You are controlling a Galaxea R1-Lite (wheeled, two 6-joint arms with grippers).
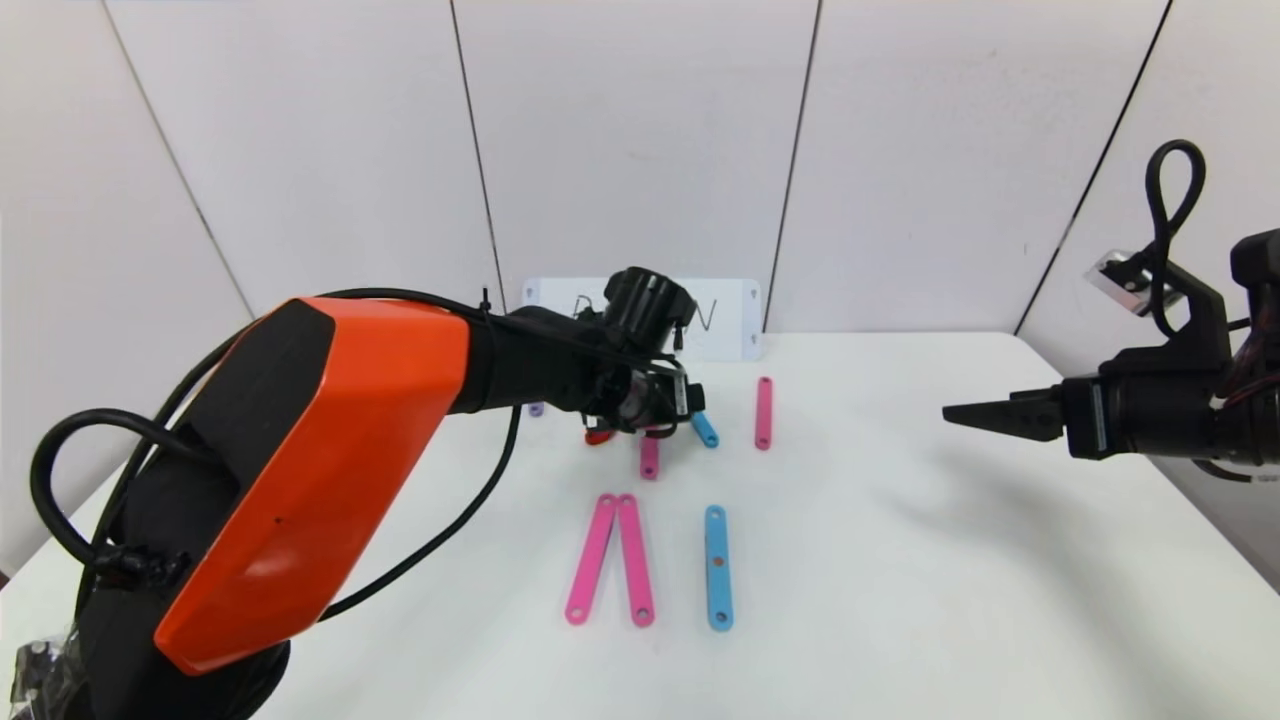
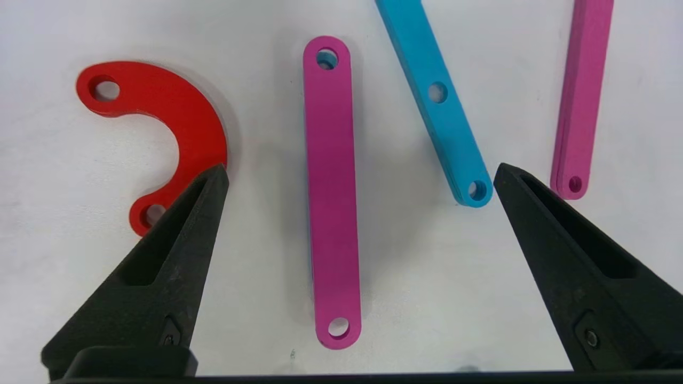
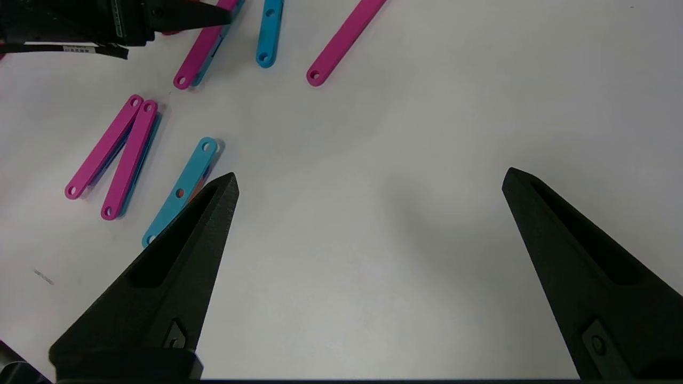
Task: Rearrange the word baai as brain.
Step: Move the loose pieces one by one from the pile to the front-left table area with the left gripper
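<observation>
Grippers above plastic letter strips.
Left gripper (image 2: 360, 176) gapes empty over a pink strip (image 2: 332, 192); right gripper (image 3: 368, 181) spread wide, empty; card (image 1: 730, 315) writing unreadable.

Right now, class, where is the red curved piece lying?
The red curved piece lies flat on the table's far middle, under the open left gripper, beside a pink strip.

Matt plastic everywhere here: the pink strip (image 2: 331, 192) looks flat and faintly grainy, the red arc (image 2: 171, 117) smoother with a slight sheen, the blue strip (image 2: 437, 101) matt too. The left gripper (image 2: 360, 176) has dull black textured plastic fingers (image 2: 160, 266). The white table (image 1: 900, 560) looks smooth, softly glossy.
</observation>
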